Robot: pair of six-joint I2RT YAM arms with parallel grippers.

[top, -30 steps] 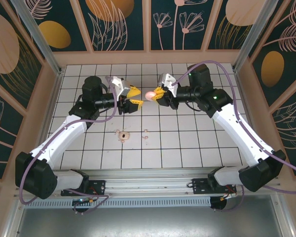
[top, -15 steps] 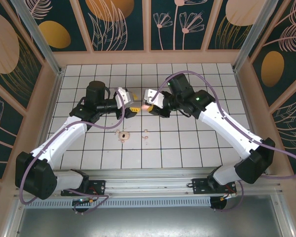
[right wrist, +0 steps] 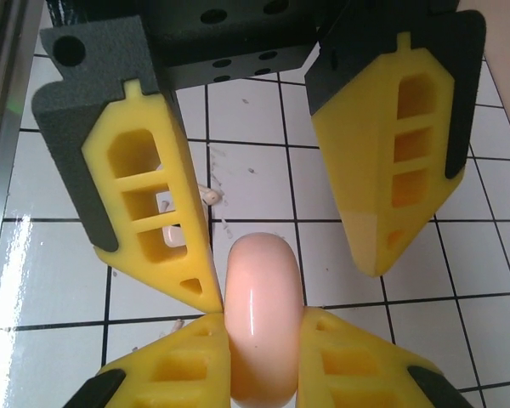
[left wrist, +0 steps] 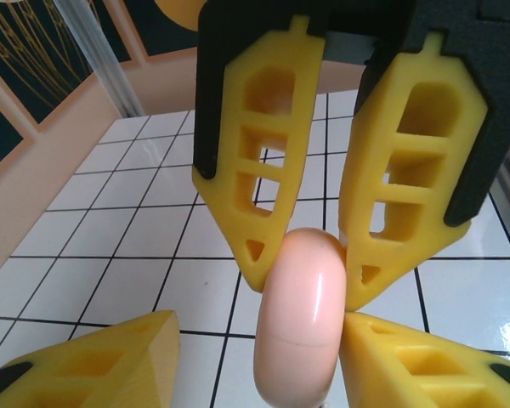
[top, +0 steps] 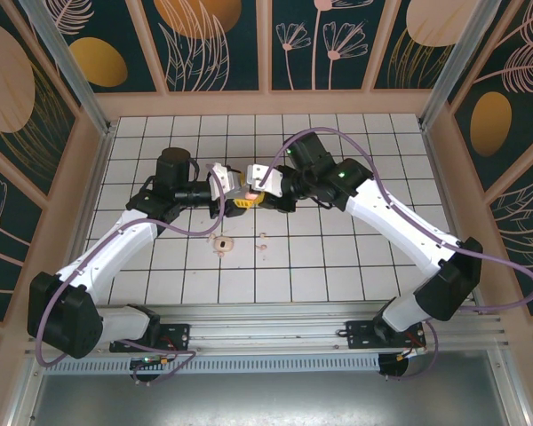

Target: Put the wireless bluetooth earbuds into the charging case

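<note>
The charging case (top: pixel 249 192) is a smooth salmon-pink rounded shell held on edge above the tiles, mid-table. My right gripper (right wrist: pixel 262 319) is shut on the case (right wrist: pixel 262 289), both fingers pressed to its sides. My left gripper (left wrist: pixel 263 327) faces it from the other side, open and straddling the same case (left wrist: pixel 297 323). Its right finger (left wrist: pixel 425 357) touches the shell, while its left finger (left wrist: pixel 85 357) stands apart from it. Tiny whitish-pink earbuds lie on the tiles below, one (top: pixel 262 238) beside a small cluster (top: pixel 220 242); another earbud (right wrist: pixel 209 196) shows past a finger.
The white tiled floor (top: pixel 338 257) is walled by wooden panels (top: pixel 80 177) on three sides. Both arms reach inward and their grippers (top: pixel 247 195) meet near the middle. A metal rail (top: pixel 266 324) with the arm bases runs along the near edge.
My right arm has swung left with the case in its grip, bringing it between the left gripper's fingers. The left gripper has turned toward it and narrowed slightly.
</note>
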